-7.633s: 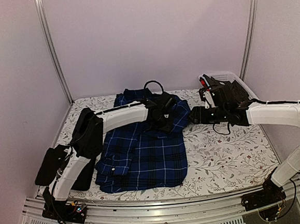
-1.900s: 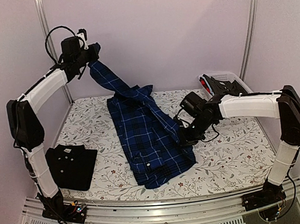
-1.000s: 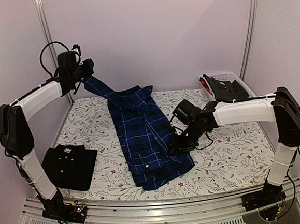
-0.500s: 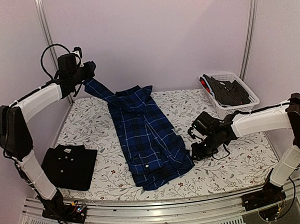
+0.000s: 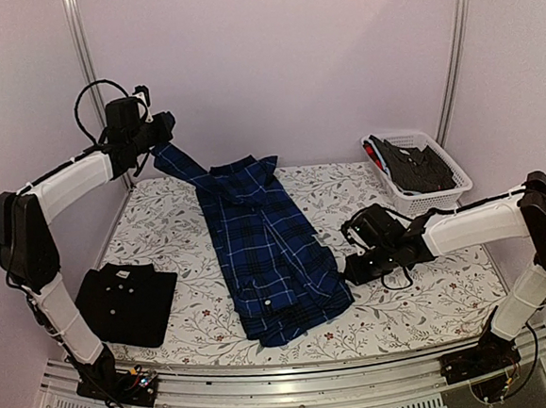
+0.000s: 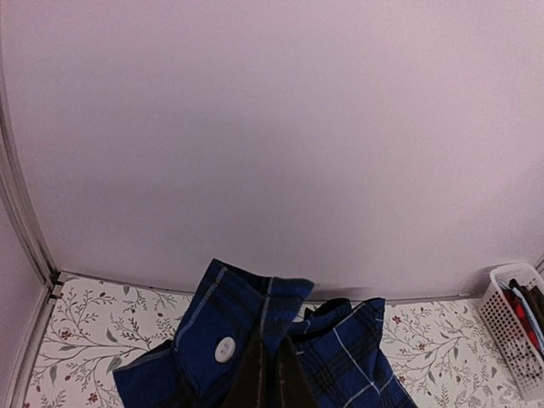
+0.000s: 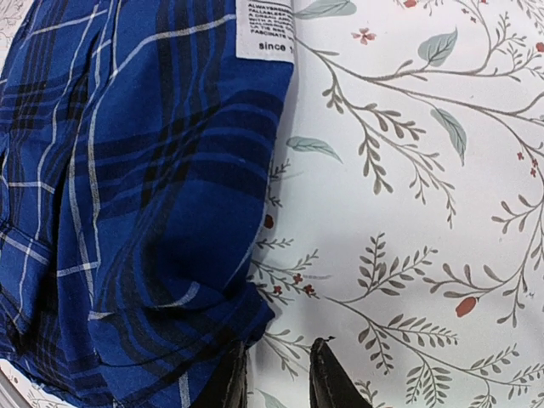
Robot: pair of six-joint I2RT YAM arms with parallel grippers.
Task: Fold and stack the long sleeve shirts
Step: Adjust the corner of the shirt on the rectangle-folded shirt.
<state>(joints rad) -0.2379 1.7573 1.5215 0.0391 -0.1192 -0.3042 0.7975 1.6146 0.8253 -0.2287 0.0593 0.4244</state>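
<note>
up high at the back left, the left claw [image 5: 158,131] stays clamped on a sleeve end of the blue plaid shirt [image 5: 272,251], just as it was half a second ago; two seconds back it held the cloth higher. the right claw [image 7: 276,378] has come off the shirt's right edge, where it sat a second ago. it now hangs low over the bench [image 5: 422,296] just beside the hem, its fingers a little apart with only the printed bench surface between them. the shirt itself has not moved: a long strip down the middle of the bench, the held sleeve stretched up to the left.

from the left wrist, the claw's own fingers are nearly all cut off at the bottom edge and wrapped in plaid, with a white button [image 6: 225,348] showing on the cuff. from above, the right fingertips are hidden under the wrist. a white label [image 7: 263,30] on the shirt is cut by the top of the frame, its print mostly unreadable.

the black shirt [image 5: 129,300] sits folded at the near left, well apart. a white basket [image 5: 438,197] of dark clothes stands at the back right.
</note>
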